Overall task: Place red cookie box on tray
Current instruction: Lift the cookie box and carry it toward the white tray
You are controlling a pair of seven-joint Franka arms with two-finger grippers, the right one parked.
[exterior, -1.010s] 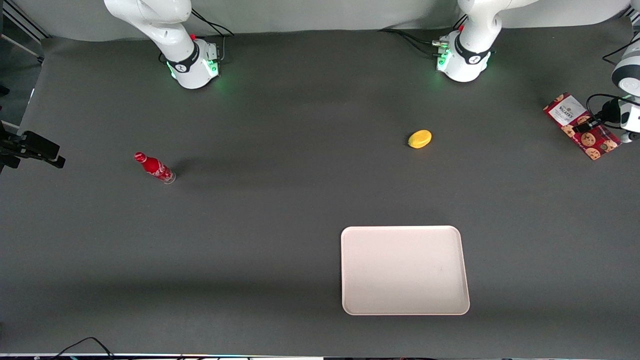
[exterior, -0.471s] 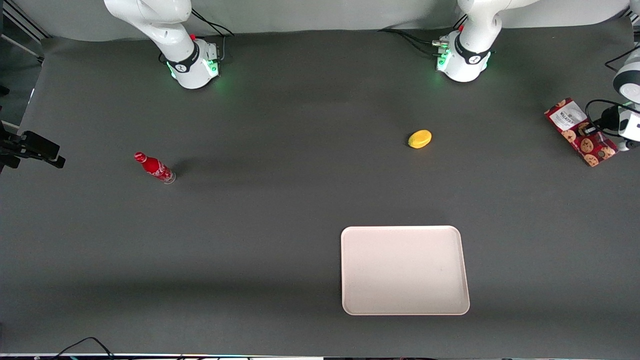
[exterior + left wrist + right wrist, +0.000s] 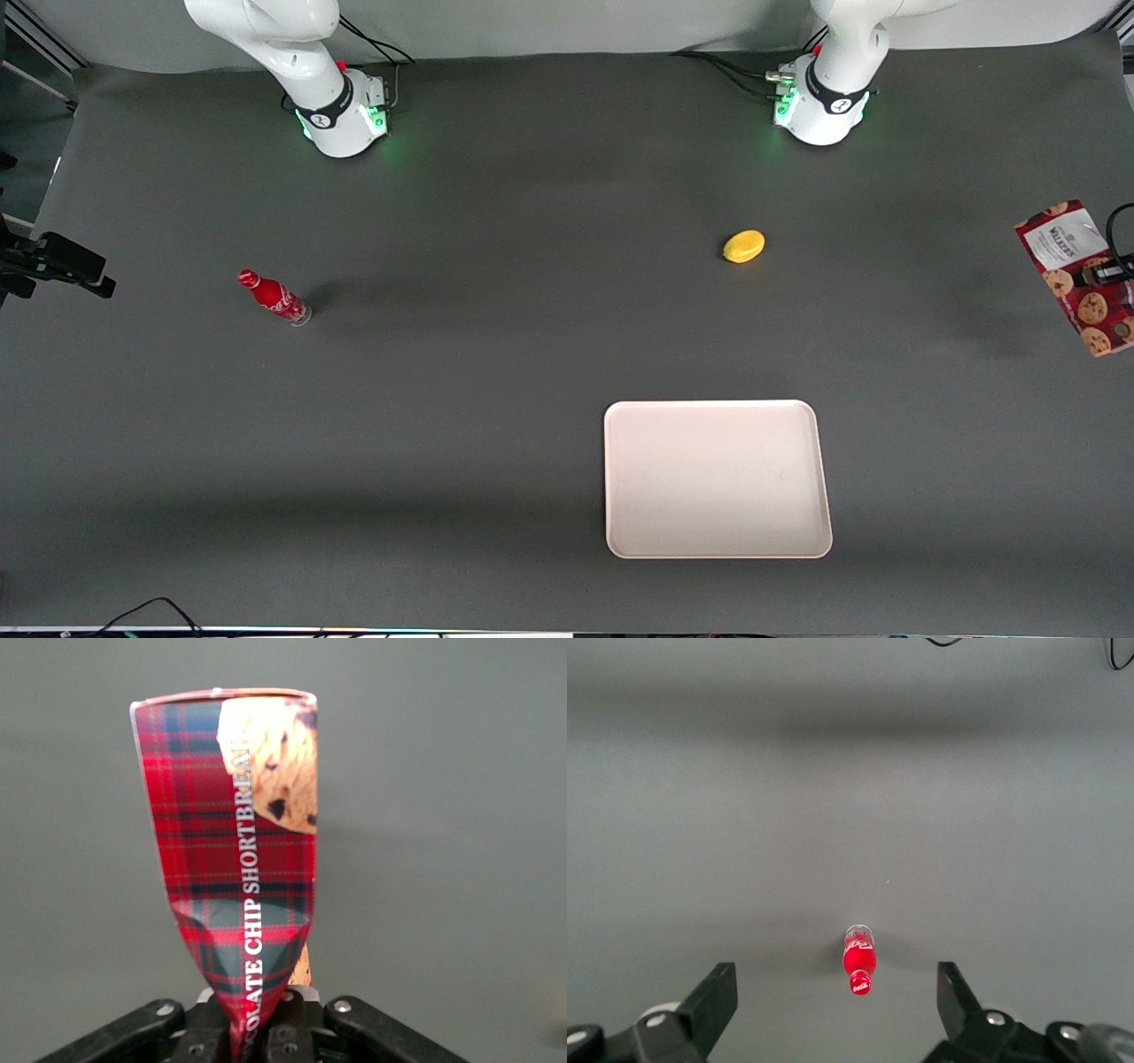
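Note:
The red cookie box (image 3: 1075,279), dark red with cookie prints and a white label panel, hangs above the grey table at the working arm's end, at the front view's edge. My gripper (image 3: 1113,271) is shut on it and mostly cut off by that edge. In the left wrist view the plaid box (image 3: 235,842) sticks out from between the fingers of the gripper (image 3: 257,1032), its pinched end squeezed narrow. The pale tray (image 3: 718,479) lies bare, nearer the front camera than the box and toward the table's middle.
A yellow lemon-shaped object (image 3: 743,246) lies between the box and the table's middle, farther from the front camera than the tray. A small red soda bottle (image 3: 275,299) stands toward the parked arm's end, also seen in the right wrist view (image 3: 860,964).
The gripper has lifted the cookie box off the table and carried it nearer the front camera and toward the working arm's end. Most of the arm has left the front view.

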